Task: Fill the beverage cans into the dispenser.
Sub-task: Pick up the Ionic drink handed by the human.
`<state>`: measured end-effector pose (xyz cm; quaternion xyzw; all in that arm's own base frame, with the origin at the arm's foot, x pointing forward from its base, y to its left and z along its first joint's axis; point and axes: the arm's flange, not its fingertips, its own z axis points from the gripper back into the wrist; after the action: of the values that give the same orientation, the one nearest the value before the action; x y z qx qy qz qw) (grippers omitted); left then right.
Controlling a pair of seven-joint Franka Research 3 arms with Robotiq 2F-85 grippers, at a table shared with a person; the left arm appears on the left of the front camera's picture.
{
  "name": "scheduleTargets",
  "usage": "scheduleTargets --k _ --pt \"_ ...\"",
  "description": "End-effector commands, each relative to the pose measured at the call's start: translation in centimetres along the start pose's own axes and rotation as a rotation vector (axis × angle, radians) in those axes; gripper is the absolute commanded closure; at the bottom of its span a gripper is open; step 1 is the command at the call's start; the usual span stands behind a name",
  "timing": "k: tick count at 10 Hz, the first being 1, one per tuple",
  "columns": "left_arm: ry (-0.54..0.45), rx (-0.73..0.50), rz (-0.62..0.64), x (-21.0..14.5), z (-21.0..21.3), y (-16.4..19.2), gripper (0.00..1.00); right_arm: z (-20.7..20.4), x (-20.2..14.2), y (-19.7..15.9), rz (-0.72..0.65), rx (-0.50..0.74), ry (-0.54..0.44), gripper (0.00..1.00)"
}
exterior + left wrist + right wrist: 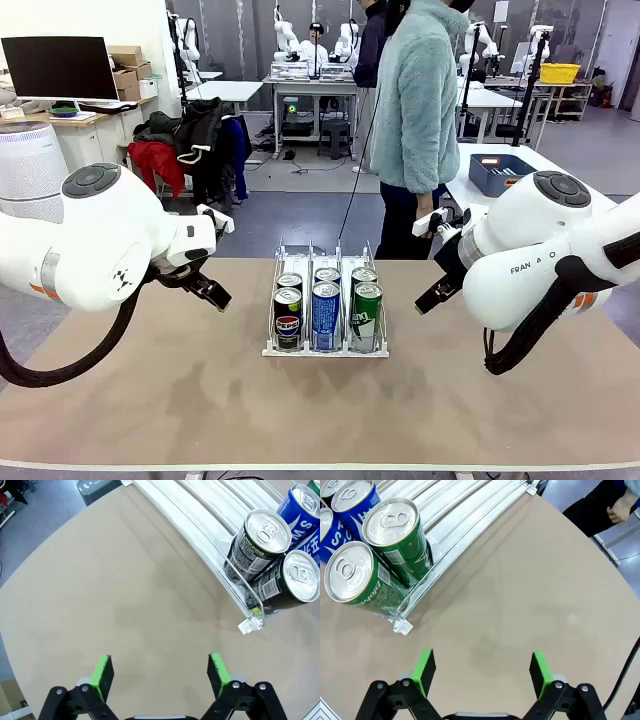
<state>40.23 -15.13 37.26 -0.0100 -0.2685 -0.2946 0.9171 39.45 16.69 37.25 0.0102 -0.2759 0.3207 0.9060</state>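
Observation:
The clear three-lane dispenser (272, 350) stands mid-table with two cans in each lane: black Pepsi cans (288, 318) on the left, blue cans (326, 314) in the middle, green cans (367, 315) on the right. My left gripper (159, 672) hovers open over bare table beside the rack, with the black cans (261, 542) at the upper right of its view. My right gripper (483, 669) is open too, above the tabletop, with the green cans (397, 532) and the dispenser's rail (417, 597) at its upper left. In the front view both grippers (212, 291) (437, 293) hang either side of the rack.
A person in a light green fleece (415, 100) stands at the far edge, one hand (428, 218) hanging down. A dark blue bin (500, 172) sits on a white table behind. Open tabletop (320, 410) lies in front of the rack.

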Motion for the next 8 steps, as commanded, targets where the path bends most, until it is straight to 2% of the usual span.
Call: scheduleTargets --k 1,8 --pt "0.0 0.0 0.0 0.0 0.0 0.0 0.0 0.0 0.0 0.0 0.0 0.0 0.0 0.0" --pt "0.0 0.0 0.0 0.0 0.0 0.0 0.0 0.0 0.0 0.0 0.0 0.0 0.0 0.0"
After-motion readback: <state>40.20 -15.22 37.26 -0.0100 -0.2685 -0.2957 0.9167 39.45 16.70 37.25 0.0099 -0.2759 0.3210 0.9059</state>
